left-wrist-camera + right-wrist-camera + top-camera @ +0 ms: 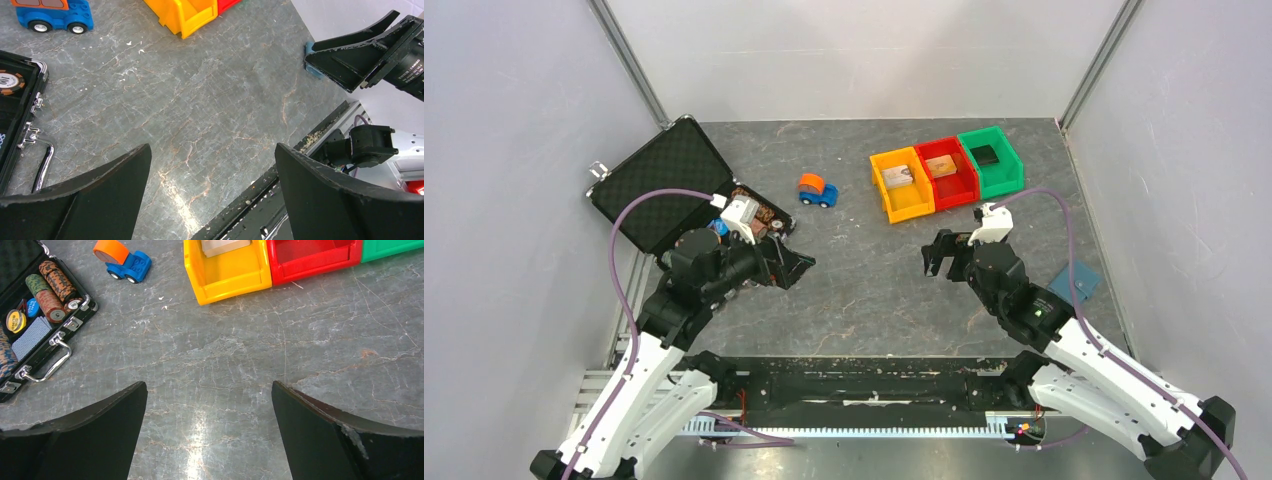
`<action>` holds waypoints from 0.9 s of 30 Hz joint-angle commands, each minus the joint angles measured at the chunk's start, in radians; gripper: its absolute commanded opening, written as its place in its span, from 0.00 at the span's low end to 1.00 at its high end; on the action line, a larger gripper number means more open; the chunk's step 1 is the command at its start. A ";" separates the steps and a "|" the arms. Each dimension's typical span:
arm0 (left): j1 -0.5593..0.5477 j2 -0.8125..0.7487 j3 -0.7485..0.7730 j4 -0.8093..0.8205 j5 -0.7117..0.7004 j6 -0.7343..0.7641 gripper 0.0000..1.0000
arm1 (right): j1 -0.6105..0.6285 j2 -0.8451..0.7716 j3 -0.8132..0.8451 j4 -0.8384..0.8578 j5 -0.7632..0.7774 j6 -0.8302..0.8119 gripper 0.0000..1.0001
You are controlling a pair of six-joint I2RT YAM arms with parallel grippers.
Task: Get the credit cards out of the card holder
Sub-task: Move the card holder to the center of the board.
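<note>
Picking out the wallet (1079,282) lying flat on the table (864,300), well right of the yellow bin (906,188) and nearer the arm bases, half tucked behind the right arm (1074,340). Reading it as folded shut, with a small dark tab showing; not spotting any cards poking out.

Hanging the right gripper (937,258) just on the near side of the yellow bin, with fingers spread wide on nothing. Hovering the left gripper (796,265) well left of the yellow bin, likewise gaping wide and empty.

Judging the wallet light, thin and floppy at the fold, and likely to skate on this smooth top. Favouring pinning one half flat with one gripper and lifting the tab edge with the other. Expecting the cards to be stiff, slick and snug in their pockets, so aiming for a pinch on an exposed edge.

Working over a grey marbled slab, slightly glossy, flecked with pale specks, boxed in by plain pale walls (514,150). Noting the open case (659,185) and the car (817,190) left of the yellow bin, well away from the wallet.
</note>
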 commanded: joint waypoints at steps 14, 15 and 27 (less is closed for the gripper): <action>0.002 -0.017 -0.009 0.012 -0.053 -0.126 1.00 | -0.002 0.010 0.028 -0.005 0.183 0.026 0.98; 0.003 -0.016 -0.007 -0.011 -0.060 -0.130 1.00 | -0.002 0.012 0.022 -0.012 0.218 0.017 0.98; 0.002 -0.090 -0.038 -0.109 -0.180 -0.137 1.00 | -0.191 0.228 0.029 -0.168 0.605 -0.066 0.91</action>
